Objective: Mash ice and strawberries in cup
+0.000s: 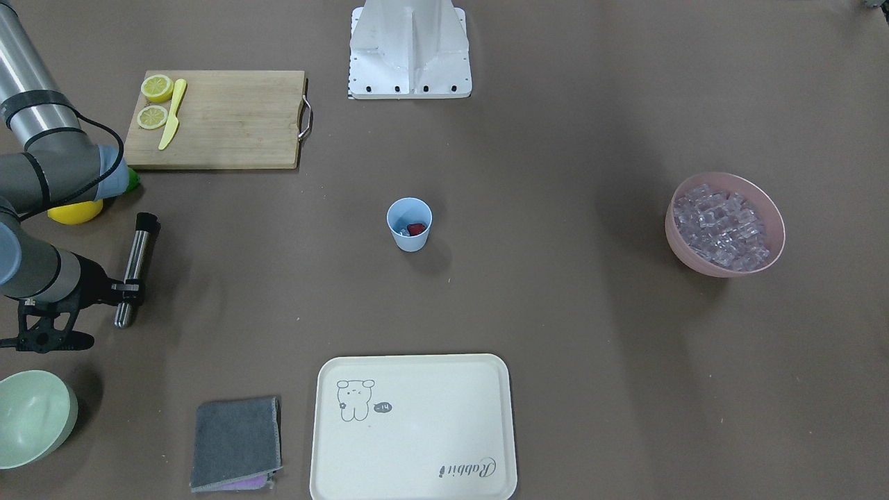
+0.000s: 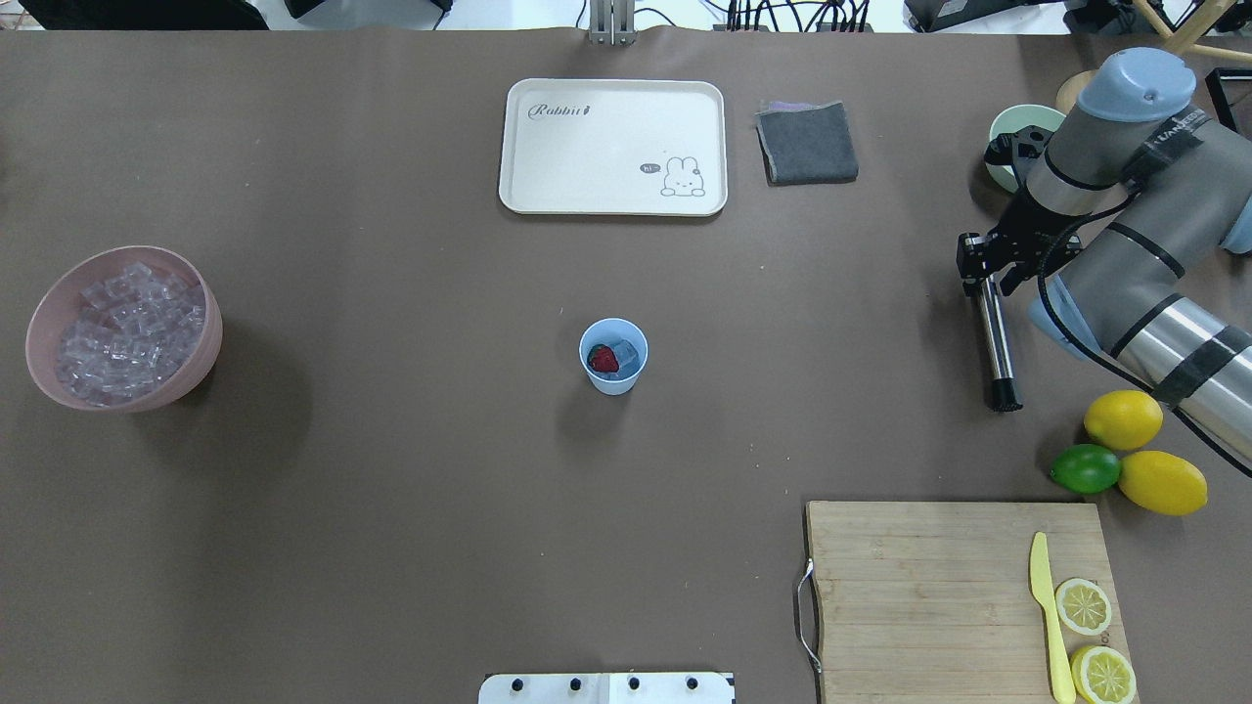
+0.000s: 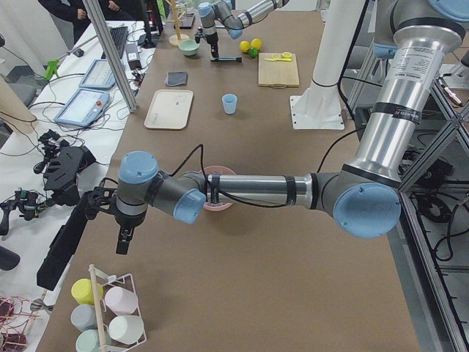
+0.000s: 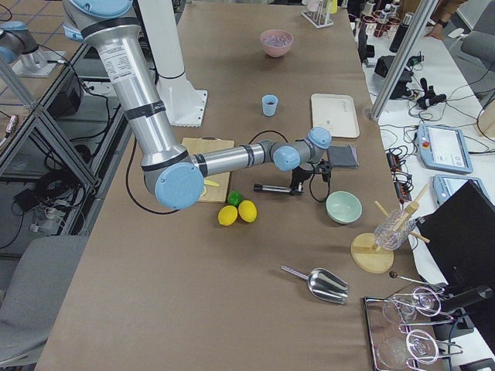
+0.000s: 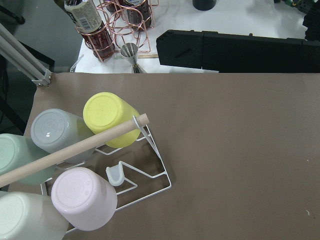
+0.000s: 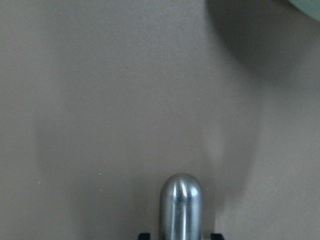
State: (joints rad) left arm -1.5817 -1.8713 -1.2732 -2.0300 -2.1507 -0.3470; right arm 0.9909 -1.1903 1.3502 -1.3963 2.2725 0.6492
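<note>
Showing the work table at one instant, we find the cup (image 2: 612, 383) upright near the table's centre, apart from every other object. Within it lie the strawberry (image 2: 603, 360) and, just beside it, at least one cube of ice (image 2: 627, 353); we cannot count the cubes in the cup. Many more cubes fill the pink bowl (image 2: 201, 367), which stands well apart, toward the robot's left end of the table.

The right gripper (image 2: 981, 276) is set over a steel muddler (image 2: 997, 342) with a black end, which lies level and low near the pale green bowl (image 2: 1012, 122). Its fingers (image 6: 144, 236) stand one on each side of the rod, close to the rounded steel end. We cannot tell whether they press on the rod or merely straddle it, nor whether the rod rests on the table. Muddler and cup are well apart.

The left gripper (image 3: 123, 240) appears only in the side view, hanging beyond the pink bowl at the table's end, above a wire rack (image 5: 159, 170) of upturned tumblers (image 5: 107, 117). We cannot tell whether it is clenched or released.

On the robot's right we also note two lemons (image 2: 1123, 418), a lime (image 2: 1085, 468), and a cutting board (image 2: 919, 587) bearing two lemon halves (image 2: 1083, 605) and a yellow knife (image 2: 1047, 616).
</note>
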